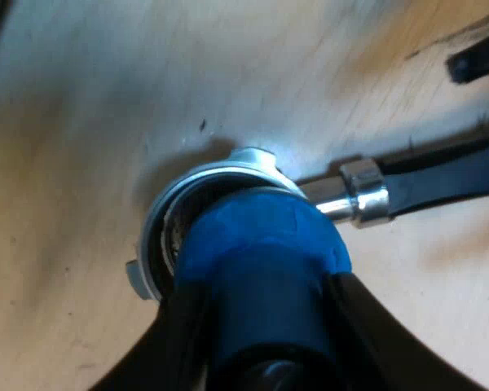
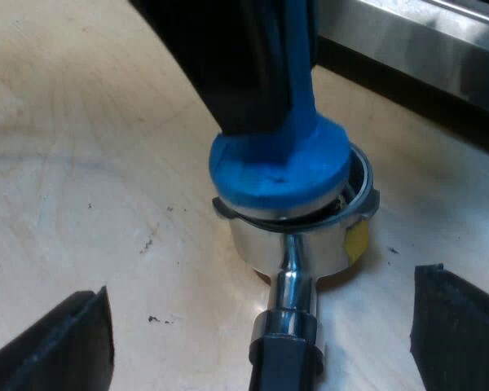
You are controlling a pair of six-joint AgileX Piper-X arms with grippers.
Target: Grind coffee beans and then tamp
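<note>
The metal holder (image 1: 228,175) lies on the wooden table, its dark handle (image 1: 448,183) stretching away from the basket. A blue tamper (image 1: 261,244) sits in the basket's mouth, and my left gripper (image 1: 273,342) is shut on its stem. Seen from the right wrist, the tamper's blue base (image 2: 281,167) rests slightly tilted on the holder's rim (image 2: 297,236). My right gripper (image 2: 265,342) is open, one finger on either side of the holder's handle (image 2: 285,358) and neither touching it. What the basket holds is hidden under the tamper.
The espresso machine's metal front (image 2: 440,41) stands just beyond the holder. Bare wooden table (image 2: 81,147) surrounds the holder. A black finger (image 1: 473,65) of the other arm shows near the handle.
</note>
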